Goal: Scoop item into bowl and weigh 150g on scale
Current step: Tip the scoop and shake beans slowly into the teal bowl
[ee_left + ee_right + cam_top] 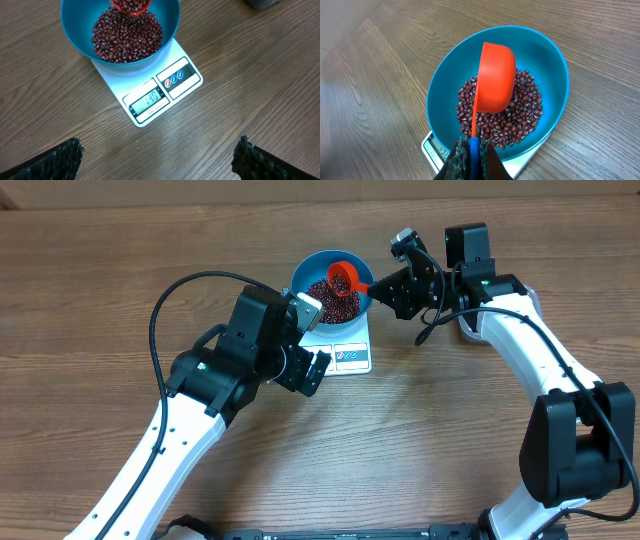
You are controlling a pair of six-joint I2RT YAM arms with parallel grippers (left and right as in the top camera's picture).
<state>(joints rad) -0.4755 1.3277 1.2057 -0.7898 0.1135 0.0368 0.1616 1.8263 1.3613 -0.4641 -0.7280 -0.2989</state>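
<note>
The teal-blue bowl (312, 268) (75, 35) (550, 75) stands on the white scale (350, 352) (150, 100) (432, 147), whose display is lit. A heap of dark red-brown beans (330, 300) (125, 37) (520, 115) fills the bowl's bottom. My right gripper (392, 280) (474, 155) is shut on the blue-and-orange handle of an orange-red scoop (345, 277) (496, 77) (131, 6), which hangs tilted over the beans. My left gripper (308, 340) (160, 157) stands open over bare wood just in front of the scale, nothing between its fingers (60, 162).
The wooden table (100, 260) stretches all around the scale. The left arm (215, 375) lies to the scale's left and front; the right arm (520, 330) comes in from the right.
</note>
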